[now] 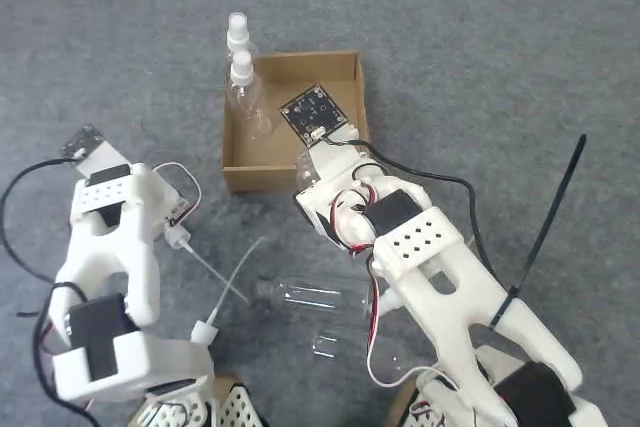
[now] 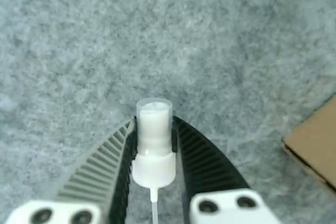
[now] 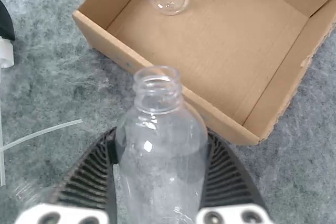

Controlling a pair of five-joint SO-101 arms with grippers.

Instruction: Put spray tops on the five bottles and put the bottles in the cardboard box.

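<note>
Two capped bottles (image 1: 245, 97) are crowding the box's (image 1: 290, 177) far left corner, leaving the rest open; loose bottles (image 1: 300, 295) are cluttering the near table (image 1: 500, 67).

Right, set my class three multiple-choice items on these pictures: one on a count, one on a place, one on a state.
1. How many spray tops sit on bottles standing at the cardboard box? A one B two C five
2. Where does the loose bottle lie? A in the box B on the grey mat outside it C on the box's rim
3. The held bottle in the right gripper is: A topped B crushed C open-necked
Key: B, two white tops show; B, it lies on the mat; C, its neck is bare.
</note>
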